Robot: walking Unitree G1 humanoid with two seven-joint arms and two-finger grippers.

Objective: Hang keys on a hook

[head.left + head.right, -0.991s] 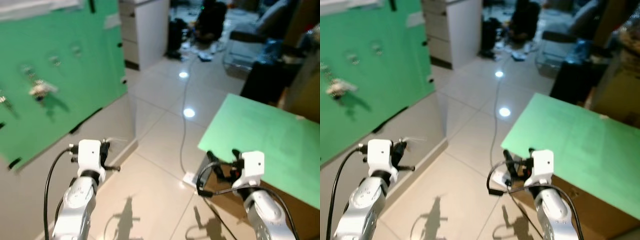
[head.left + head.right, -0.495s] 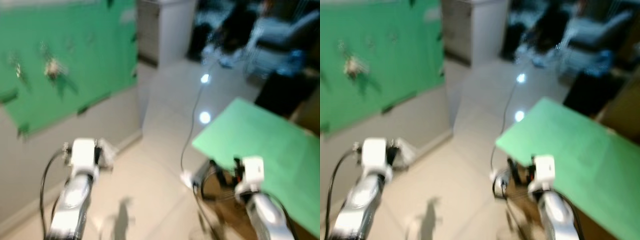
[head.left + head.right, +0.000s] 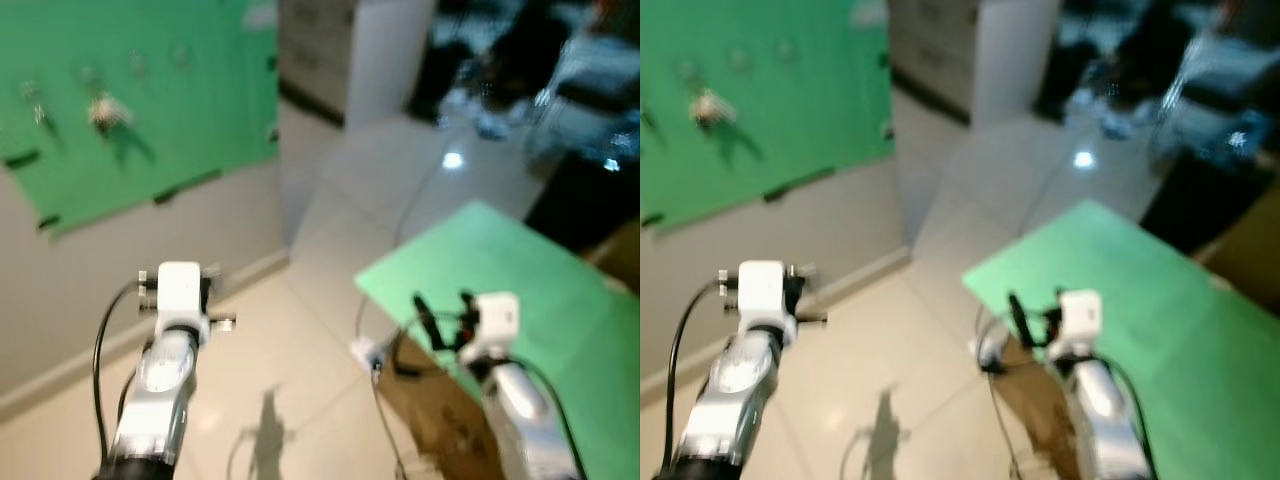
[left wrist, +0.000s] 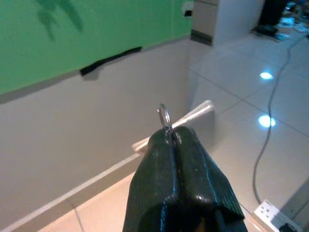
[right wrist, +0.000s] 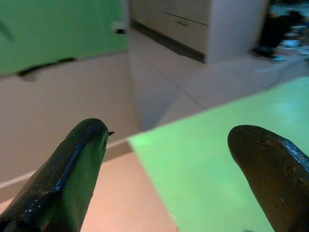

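A green board (image 3: 150, 120) is taped to the wall on my left and carries a row of small hooks (image 3: 137, 65). Two bunches of keys (image 3: 105, 112) hang on it. My left gripper (image 4: 174, 137) is shut on a thin metal key ring (image 4: 164, 117) that sticks out past its tips; the keys themselves are hidden. It is held low in front of the wall, well below and short of the board, with its white wrist (image 3: 180, 290) visible. My right gripper (image 5: 169, 145) stands open and holds nothing, at the near corner of a green-covered table (image 3: 520, 270).
A white cabinet (image 3: 350, 50) stands past the board's right edge. A cable runs over the tiled floor to a power strip (image 3: 365, 352) beside the table. Dark clutter and a chair (image 3: 590, 70) fill the back of the room.
The camera has swung and the picture has shifted, so the board now sits higher and further right. Both arms have moved a little; the left gripper still holds the ring.
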